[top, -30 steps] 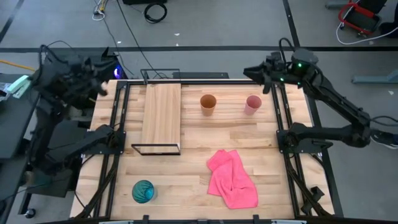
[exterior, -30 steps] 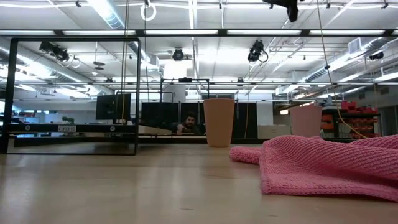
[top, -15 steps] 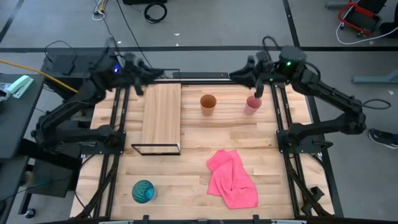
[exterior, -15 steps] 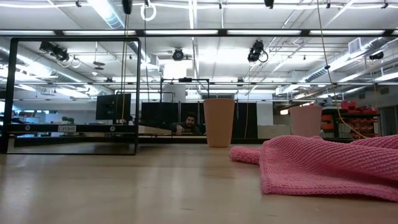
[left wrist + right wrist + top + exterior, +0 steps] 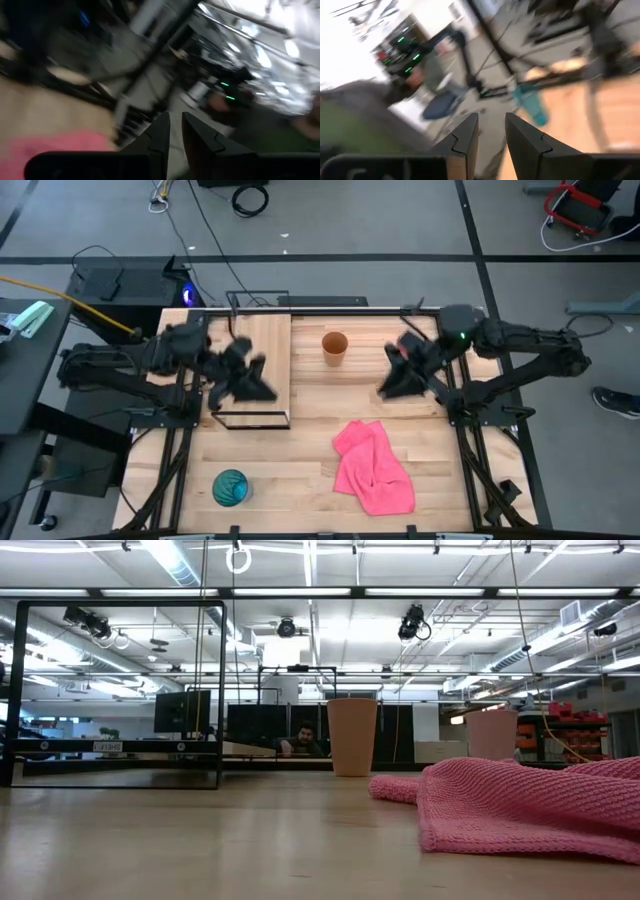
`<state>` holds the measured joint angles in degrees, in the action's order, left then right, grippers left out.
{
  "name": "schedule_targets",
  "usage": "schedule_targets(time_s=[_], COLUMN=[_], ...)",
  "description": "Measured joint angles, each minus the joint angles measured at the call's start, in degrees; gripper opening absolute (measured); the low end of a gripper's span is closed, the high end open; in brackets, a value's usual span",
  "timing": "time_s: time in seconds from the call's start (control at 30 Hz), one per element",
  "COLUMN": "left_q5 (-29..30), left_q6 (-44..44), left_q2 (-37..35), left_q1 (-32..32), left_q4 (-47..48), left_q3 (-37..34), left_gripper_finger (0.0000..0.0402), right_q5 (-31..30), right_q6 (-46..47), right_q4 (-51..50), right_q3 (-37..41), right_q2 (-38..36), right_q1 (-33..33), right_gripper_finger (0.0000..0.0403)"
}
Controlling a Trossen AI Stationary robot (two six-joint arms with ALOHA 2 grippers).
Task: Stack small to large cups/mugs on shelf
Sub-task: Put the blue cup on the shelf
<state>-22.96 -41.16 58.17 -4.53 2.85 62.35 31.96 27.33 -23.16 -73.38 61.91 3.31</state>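
Nothing stacked yet — our long light-wood shelf (image 5: 260, 365) sits bare, medium orange cup (image 5: 335, 347) beside it; both grippers' jaws slightly parted, grasping nothing.

We count three cups on the table (image 5: 300, 442): one teal cup (image 5: 230, 488), one orange cup (image 5: 335, 347) and one pink cup (image 5: 492, 735). With them we find one shelf (image 5: 262, 350), a single wooden board in one black wire frame, and one pink cloth (image 5: 373, 468). We count two arms, the left arm (image 5: 110, 370) and the right arm (image 5: 530, 340), each carrying one tool, so two in all, the left tool (image 5: 175, 127) and the right tool (image 5: 491, 125), and one person (image 5: 301, 740) in the room beyond.
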Motion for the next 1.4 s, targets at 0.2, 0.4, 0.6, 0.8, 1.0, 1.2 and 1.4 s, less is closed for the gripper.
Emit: schedule_targets(time_s=[0.2, 0.4, 0.6, 0.8, 1.0, 1.2, 1.4], left_q5=[6.72, 14.21, 15.8, 16.27, 23.7, 35.33, 34.16], left_q6=[-17.53, -36.81, -54.66, -66.26, -77.18, -77.82, -77.73], left_q2=[-0.02, -0.04, -0.07, -0.09, -0.07, 0.49, 4.94], left_q1=[-14.76, -28.43, -40.4, -50.3, -53.41, -52.28, -50.32], left_q4=[4.6, 18.27, 36.56, 55.11, 63.42, 59.77, 57.88], left_q3=[0.04, 0.04, 0.04, 0.04, 0.04, 0.09, 0.09], left_gripper_finger=[0.0051, 0.0051, 0.004, 0.0023, 0.0014, 0.0025, 0.004], right_q5=[-0.51, -8.08, -19.56, -32.24, -36.17, -37.48, -43.11], right_q6=[9.92, 21.91, 29.02, 29.77, 29.75, 31.09, 33.13], right_q4=[-2.34, -6.64, -12.6, -17.31, -22.71, -37.92, -52.18], right_q3=[0.0, 0.02, 0.04, 0.04, 0.04, 0.04, 0.07], right_q2=[-0.51, -0.51, -0.49, -0.46, -0.46, -0.46, -0.46], right_q1=[11.48, 20.47, 25.81, 26.89, 26.88, 26.88, 26.88], right_gripper_finger=[0.0104, 0.0104, 0.0104, 0.0104, 0.0104, 0.0104, 0.0104])
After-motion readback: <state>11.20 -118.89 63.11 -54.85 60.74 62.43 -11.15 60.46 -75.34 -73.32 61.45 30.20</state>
